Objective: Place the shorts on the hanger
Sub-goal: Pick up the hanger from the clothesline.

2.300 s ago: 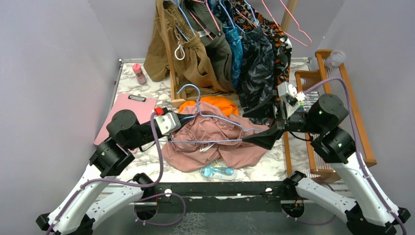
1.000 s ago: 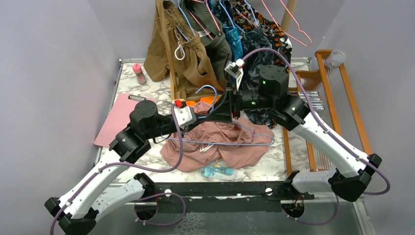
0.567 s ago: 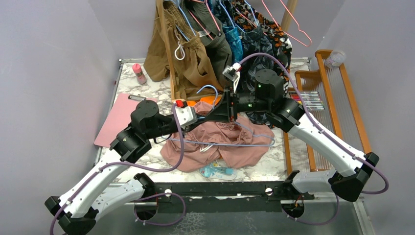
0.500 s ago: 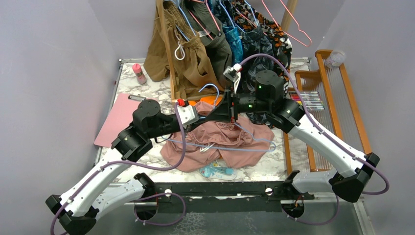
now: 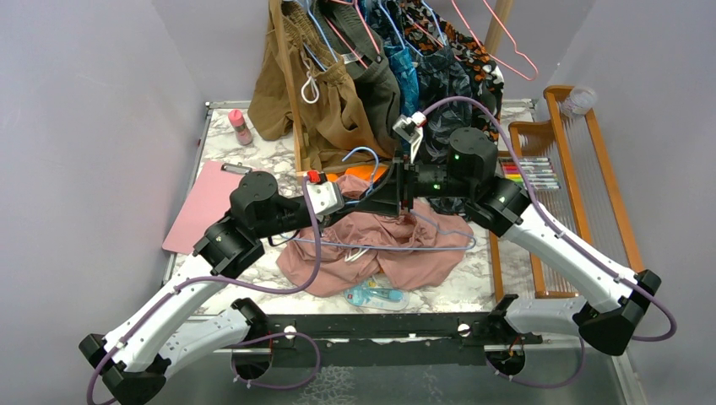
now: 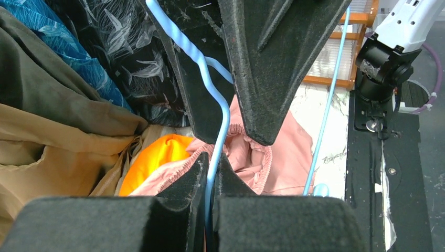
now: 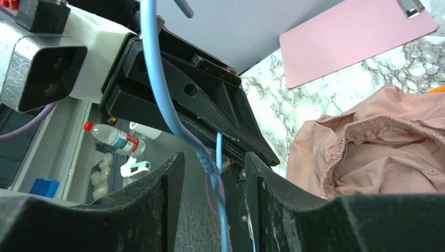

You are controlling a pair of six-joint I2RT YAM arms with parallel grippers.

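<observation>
Mid-frame, left gripper (image 6: 210, 167) pinching the one blue hanger (image 7: 151, 58), right gripper (image 7: 214, 156) parted around its wire, one pink shorts (image 5: 384, 263) heaped below.

Looked like a robotics lab cell to me, not anybody's home. Plain grey walls (image 5: 93, 126) boxed in a marble-print table (image 5: 274, 156). Two white arms (image 5: 181, 299) were bolted to a black rail (image 5: 380, 325) at its near edge, with purple cables (image 5: 314, 245) looping off them. The hung clothes (image 5: 338, 101) and pink clipboard (image 5: 211, 198) read as test props. Past the table, the right wrist view caught a water bottle (image 7: 113, 137) and a blue box (image 7: 44, 186).
</observation>
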